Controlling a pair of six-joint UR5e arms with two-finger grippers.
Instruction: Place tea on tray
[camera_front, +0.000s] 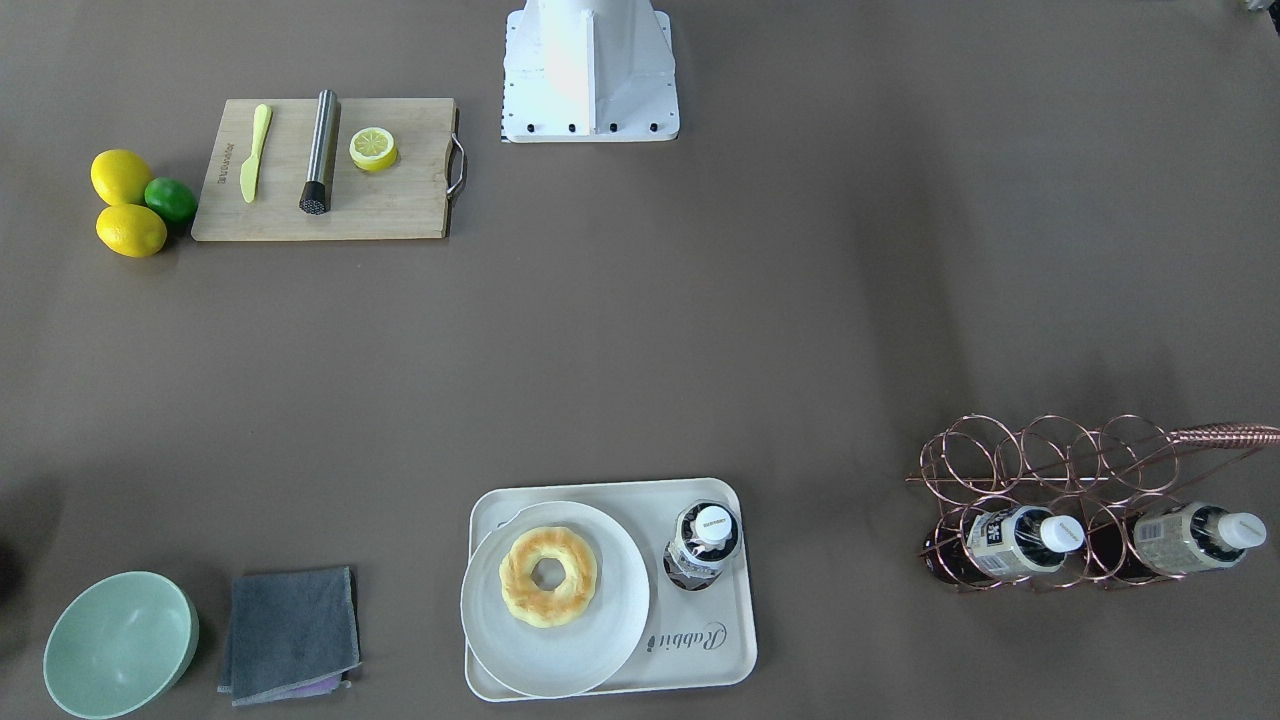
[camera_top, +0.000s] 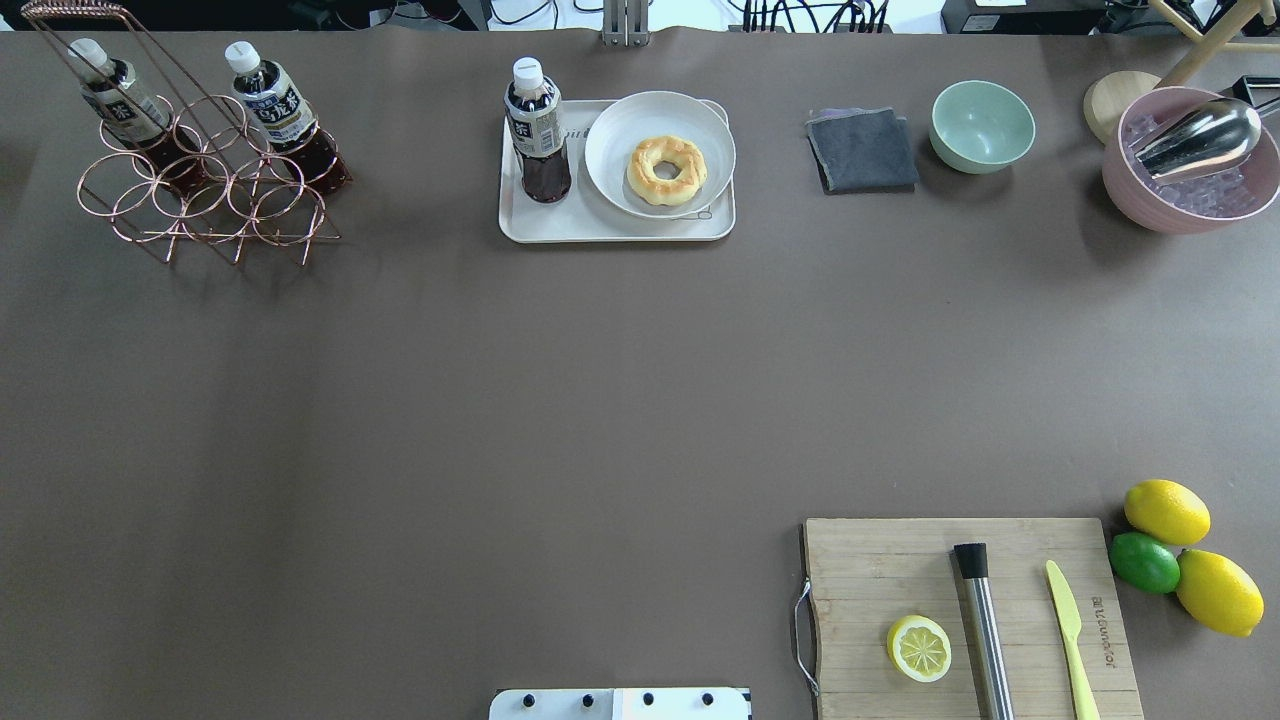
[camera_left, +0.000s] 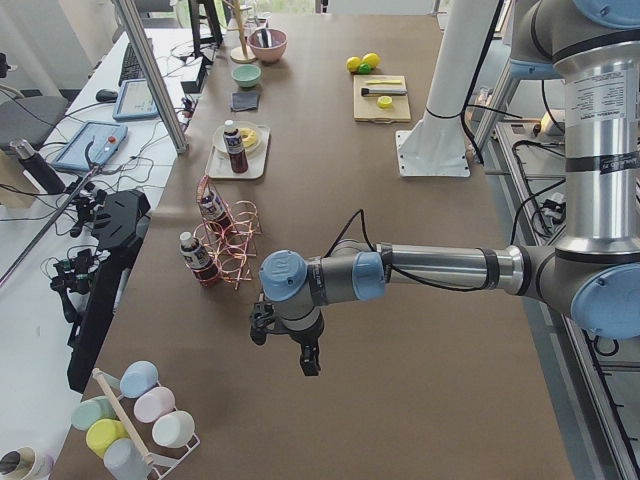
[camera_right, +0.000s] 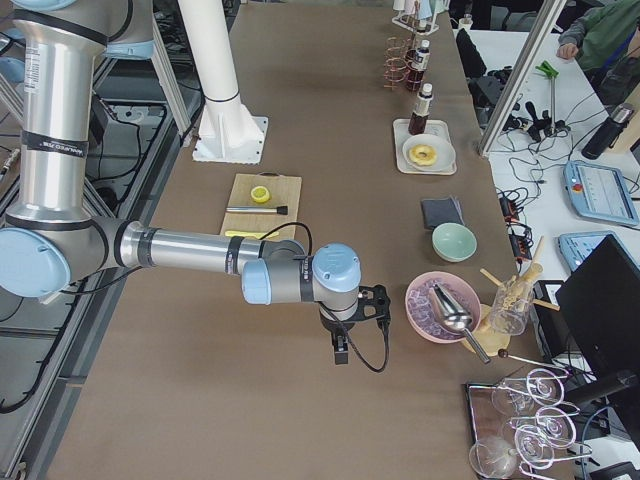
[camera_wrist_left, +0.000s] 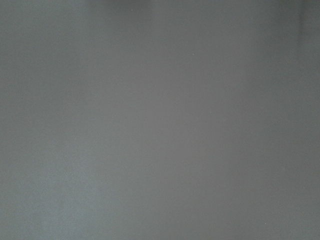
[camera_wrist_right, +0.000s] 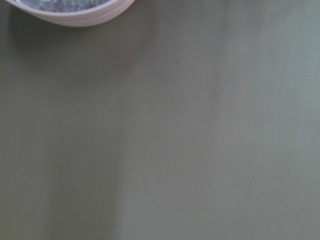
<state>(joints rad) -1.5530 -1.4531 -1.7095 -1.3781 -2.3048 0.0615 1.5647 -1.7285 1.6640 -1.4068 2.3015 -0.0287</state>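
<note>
The tea (camera_top: 538, 130) is a small clear bottle, dark reddish-brown inside, with a white screw cap and a white-and-dark label whose print is too small for me to read. It stands upright on the tray (camera_top: 612, 229), at the end toward my left, just beside the white plate (camera_top: 620, 130) that carries a doughnut (camera_top: 666, 170). In the overhead view, bottle and plate cover most of the tray's script. Two like bottles lean in the copper wire rack (camera_top: 205, 185), well apart from the tray.

My left gripper (camera_left: 308, 360) hangs over bare table, and my right gripper (camera_right: 341, 352) hangs near the pink bowl (camera_right: 412, 312). Both show only in the side views, so I cannot tell whether their fingers are spread or pressed together. My left wrist camera sees only table. The right one catches the bowl's rim, cut off at the top edge.
</note>
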